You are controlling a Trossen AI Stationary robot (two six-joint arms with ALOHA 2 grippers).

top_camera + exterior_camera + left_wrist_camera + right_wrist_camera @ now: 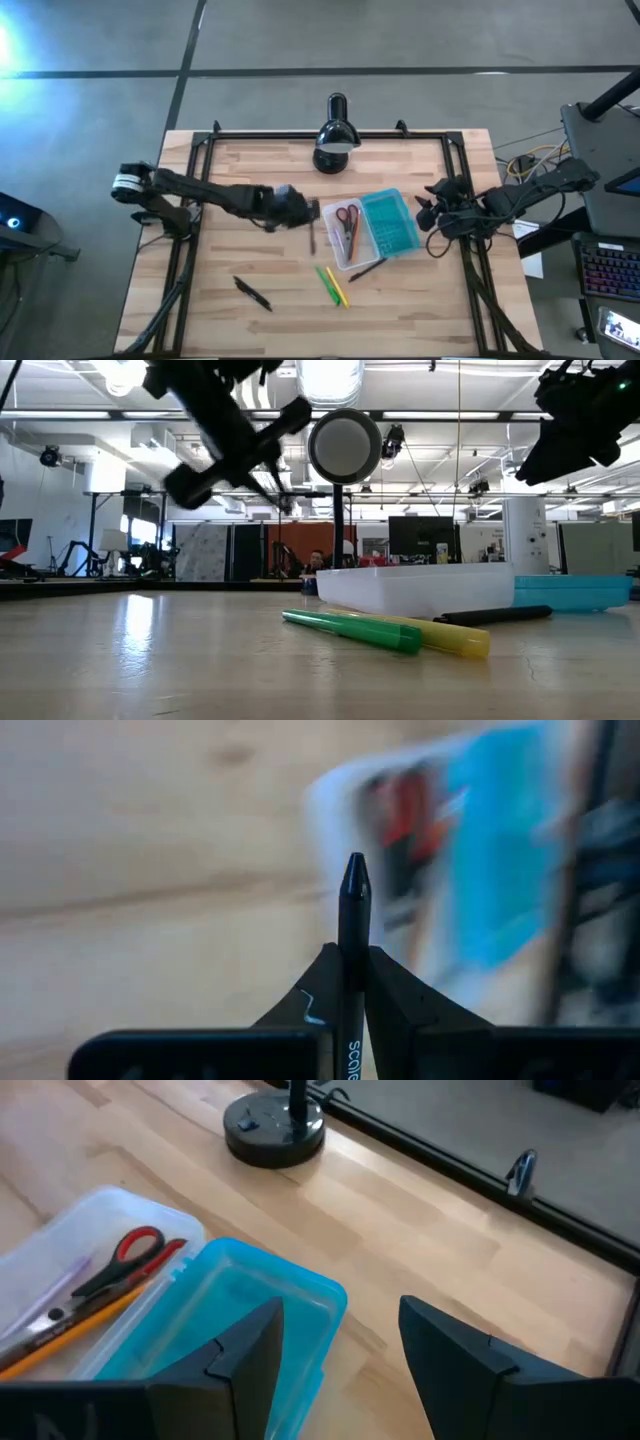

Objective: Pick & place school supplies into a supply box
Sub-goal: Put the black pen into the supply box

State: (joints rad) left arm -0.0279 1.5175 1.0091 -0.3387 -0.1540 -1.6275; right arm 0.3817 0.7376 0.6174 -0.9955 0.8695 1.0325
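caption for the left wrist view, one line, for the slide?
Left gripper pinches a black pen upright between its fingers, with the open supply box blurred beyond.

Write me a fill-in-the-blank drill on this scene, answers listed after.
1. The left claw is shut on a black ____.
2. The red-handled scissors lie inside the clear ____.
3. The green marker lies beside a ____ one.
4. The right claw is ____ and holds nothing.

Answers: pen; tray; yellow; open
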